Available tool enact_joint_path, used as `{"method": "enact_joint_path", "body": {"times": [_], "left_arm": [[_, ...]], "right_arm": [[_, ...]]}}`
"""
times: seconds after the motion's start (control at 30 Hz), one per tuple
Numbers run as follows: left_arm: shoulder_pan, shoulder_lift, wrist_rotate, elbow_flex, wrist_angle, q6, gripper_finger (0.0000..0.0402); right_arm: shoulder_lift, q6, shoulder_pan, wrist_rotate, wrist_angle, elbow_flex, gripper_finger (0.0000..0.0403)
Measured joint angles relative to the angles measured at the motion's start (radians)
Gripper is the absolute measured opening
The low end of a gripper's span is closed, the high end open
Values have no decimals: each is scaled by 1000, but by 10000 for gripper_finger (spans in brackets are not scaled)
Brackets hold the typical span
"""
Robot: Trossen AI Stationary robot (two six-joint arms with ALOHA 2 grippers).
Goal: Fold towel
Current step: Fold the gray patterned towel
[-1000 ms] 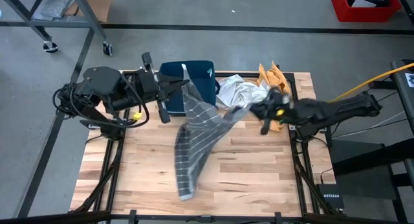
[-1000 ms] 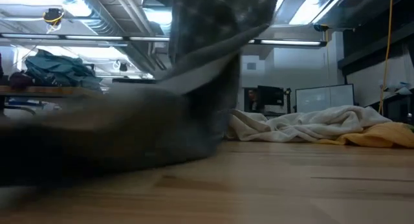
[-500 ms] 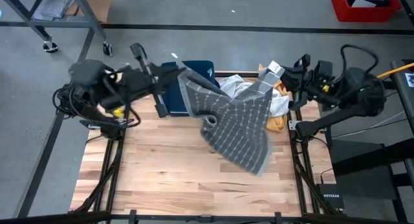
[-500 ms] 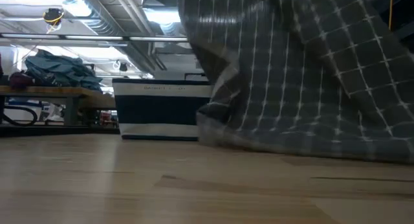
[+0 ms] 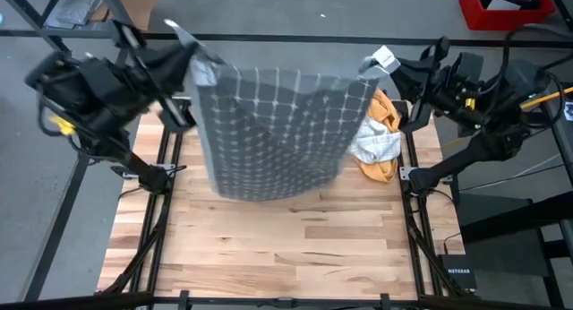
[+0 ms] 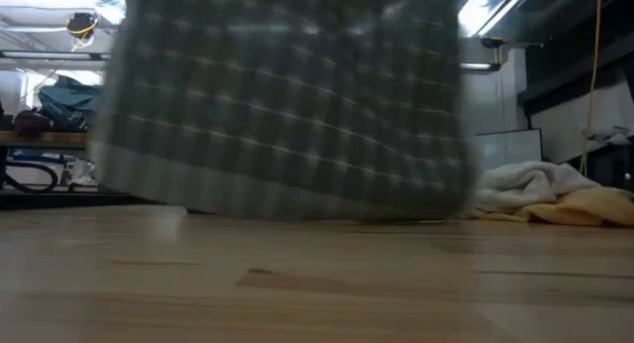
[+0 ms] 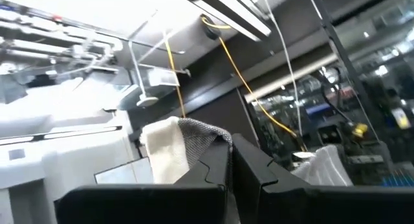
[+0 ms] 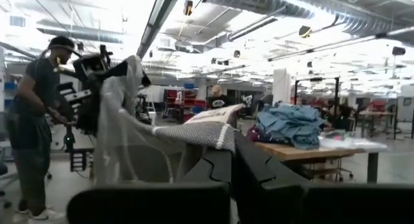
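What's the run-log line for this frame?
stage: towel spread in air | left tool: shut on grey checked towel corner | right tool: shut on opposite corner | towel: lifted, hanging over table | fold: not yet made

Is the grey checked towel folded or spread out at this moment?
Spread out: the grey checked towel hangs as one flat sheet, its top corners pinched by the left gripper and right gripper.

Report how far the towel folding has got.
Done: both corners are gripped, left gripper and right gripper shut on the towel. In hand: it hangs spread between them over the table. Left: laying it flat and every fold.
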Motion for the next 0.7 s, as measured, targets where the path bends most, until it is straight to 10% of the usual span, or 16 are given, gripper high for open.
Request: {"method": "enact_joint_path", "body": {"times": [0.7], "left_arm": [[55,-5,-1,25,5,120,0]], "right_arm": [[93,-229,0,220,-68,130,0]]}}
